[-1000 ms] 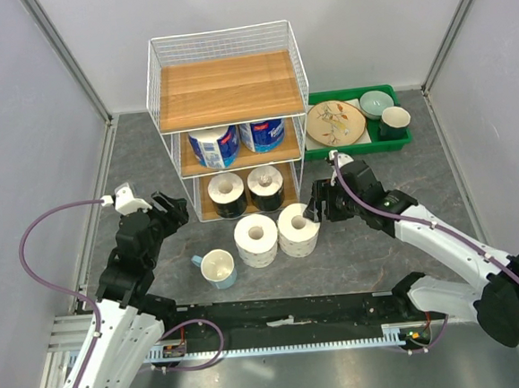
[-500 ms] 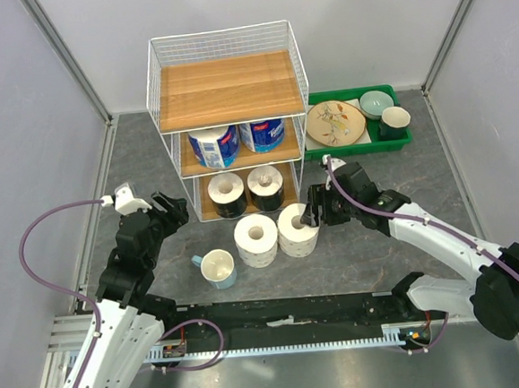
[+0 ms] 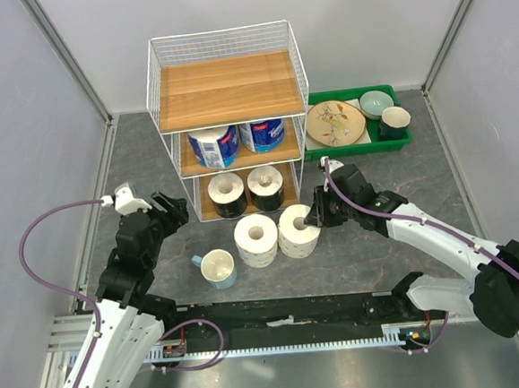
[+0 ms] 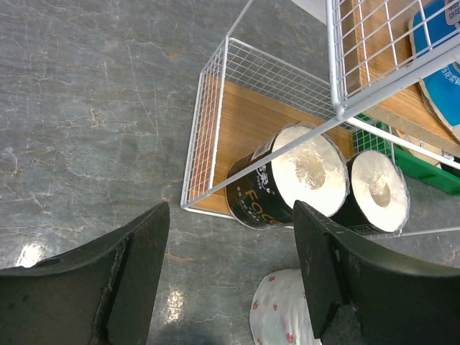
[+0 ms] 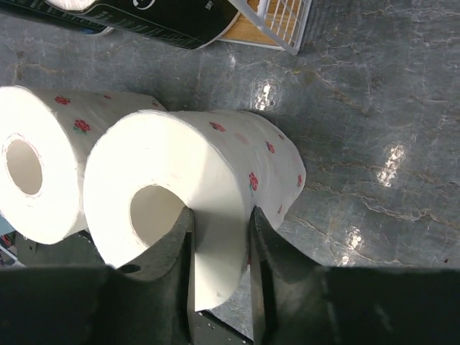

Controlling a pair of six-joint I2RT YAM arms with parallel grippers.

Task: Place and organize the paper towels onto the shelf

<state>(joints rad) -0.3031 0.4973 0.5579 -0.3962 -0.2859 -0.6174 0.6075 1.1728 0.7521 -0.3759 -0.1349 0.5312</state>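
- Pinching one paper roll is the right gripper; one finger is down inside the hole of the roll and the other finger is on the outside; the two are clamped on the soft wall of the roll
- that roll is the right flower roll; it is white with little red flowers; it stands on its end on the grey table, just in front of the shelf
- the left flower roll stands on its end right next to it; the two rolls touch; nothing holds this one
- the left gripper hangs over the table near the left front corner of the shelf; its fingers are wide apart and nothing is between them; its own camera looks down at the bottom level of the shelf
- the shelf is tall, with white wire sides and three wooden boards; the top board is bare wood
- the blue rolls sit side by side on the middle board
- the dark rolls stand on their ends on the bottom board; their round white ends face up; they are pressed close together
- a pale cup with a blue handle stands on the table, left of the left flower roll, near it but not touching
- a green tray sits on the right of the shelf; a plate with a leaf picture and some bowls are in it
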